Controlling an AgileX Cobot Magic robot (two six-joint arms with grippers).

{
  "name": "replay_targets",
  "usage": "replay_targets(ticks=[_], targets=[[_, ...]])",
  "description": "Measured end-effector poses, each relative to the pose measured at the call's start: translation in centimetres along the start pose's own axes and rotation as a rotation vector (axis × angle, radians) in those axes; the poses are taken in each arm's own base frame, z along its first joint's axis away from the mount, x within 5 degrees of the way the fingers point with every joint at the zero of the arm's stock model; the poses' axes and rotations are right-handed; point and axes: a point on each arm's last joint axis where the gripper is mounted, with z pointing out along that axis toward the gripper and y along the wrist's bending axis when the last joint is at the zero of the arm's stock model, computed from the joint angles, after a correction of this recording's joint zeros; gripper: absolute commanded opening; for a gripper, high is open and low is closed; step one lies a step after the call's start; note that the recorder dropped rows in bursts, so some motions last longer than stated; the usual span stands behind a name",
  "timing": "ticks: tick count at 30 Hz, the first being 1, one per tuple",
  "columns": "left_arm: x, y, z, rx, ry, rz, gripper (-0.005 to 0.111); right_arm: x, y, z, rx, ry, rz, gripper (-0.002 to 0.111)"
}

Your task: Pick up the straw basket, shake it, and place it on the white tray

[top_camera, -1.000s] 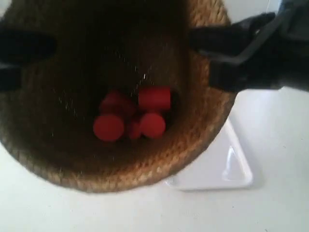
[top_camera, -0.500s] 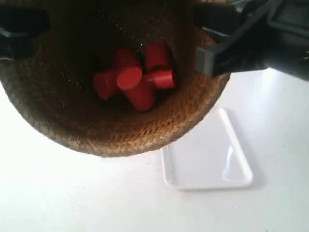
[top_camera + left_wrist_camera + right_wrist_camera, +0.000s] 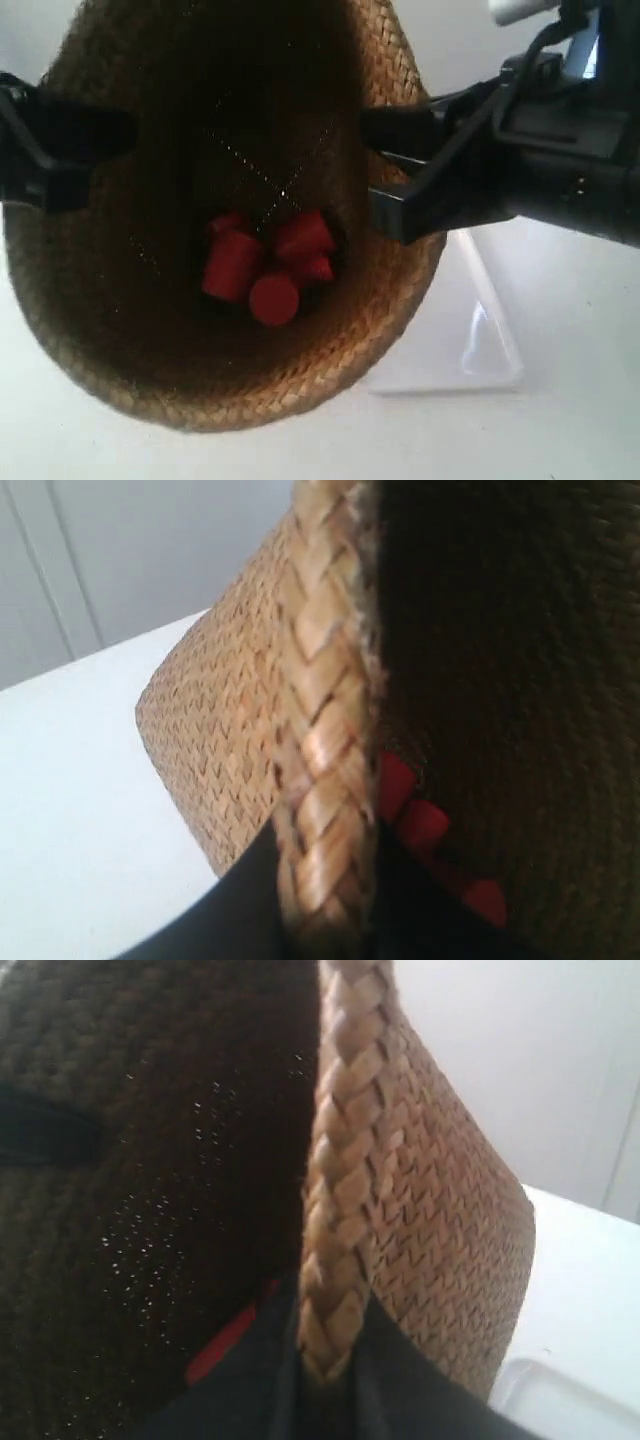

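Observation:
The straw basket (image 3: 330,370) hangs in the air, tipped so its dark inside faces the exterior camera. Several red cylinders (image 3: 260,265) lie loose at its bottom. The arm at the exterior view's left has its gripper (image 3: 100,140) on one side of the rim, and the arm at the exterior view's right has its gripper (image 3: 385,160) on the opposite side. My left gripper (image 3: 325,900) is shut on the braided rim (image 3: 320,730). My right gripper (image 3: 325,1360) is shut on the rim (image 3: 345,1160) too. The white tray (image 3: 480,340) lies on the table, partly hidden behind the basket.
A white tabletop (image 3: 560,440) spreads under everything. A corner of the tray (image 3: 570,1400) shows beside the basket's outer wall in the right wrist view. Pale wall panels (image 3: 120,560) stand behind the table.
The basket jumped up in the exterior view, then came back down and now covers more of the tray. The red cylinders tumbled and regrouped inside. Both grippers stayed on the rim.

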Motion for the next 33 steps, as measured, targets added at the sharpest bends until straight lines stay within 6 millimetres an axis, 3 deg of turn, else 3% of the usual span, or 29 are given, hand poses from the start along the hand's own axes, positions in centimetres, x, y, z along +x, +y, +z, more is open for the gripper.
replay_targets(ticks=[4, 6, 10, 12, 15, 18, 22, 24, 28, 33], targets=[[-1.4, -0.5, -2.5, -0.022, -0.159, 0.042, 0.0, -1.7, 0.6, -2.3, -0.009, -0.151, -0.016, 0.0], [-1.5, 0.2, -2.0, -0.086, -0.233, 0.057, 0.0, -1.6, -0.1, -1.7, 0.06, -0.225, -0.052, 0.0], [-0.3, 0.5, 0.4, -0.069, -0.13, 0.004, 0.0, 0.2, -0.5, 0.7, 0.065, -0.105, -0.048, 0.0], [-0.2, -0.1, -0.2, -0.024, -0.088, -0.001, 0.0, -0.3, 0.4, -0.2, 0.002, -0.077, -0.04, 0.0], [-1.0, -0.3, -1.8, -0.033, -0.159, 0.049, 0.0, -1.8, 1.0, -2.2, -0.021, -0.177, -0.059, 0.0], [-1.3, 0.5, -0.9, -0.107, -0.238, 0.066, 0.0, -1.6, 0.2, -1.3, 0.059, -0.241, -0.118, 0.0], [-0.6, 0.3, 0.6, -0.064, -0.137, 0.025, 0.0, 0.1, 0.2, 0.8, 0.039, -0.112, -0.09, 0.0], [-0.8, -0.4, -0.5, -0.013, -0.107, 0.035, 0.0, -0.4, 0.9, -0.3, -0.015, -0.1, -0.069, 0.0], [-1.8, -0.4, -2.1, -0.05, -0.227, 0.071, 0.0, -1.4, 0.9, -1.8, 0.008, -0.219, -0.088, 0.0], [-0.2, 0.0, 1.2, -0.048, -0.111, 0.044, 0.0, 0.8, 0.1, 1.2, 0.057, -0.121, -0.028, 0.0]])
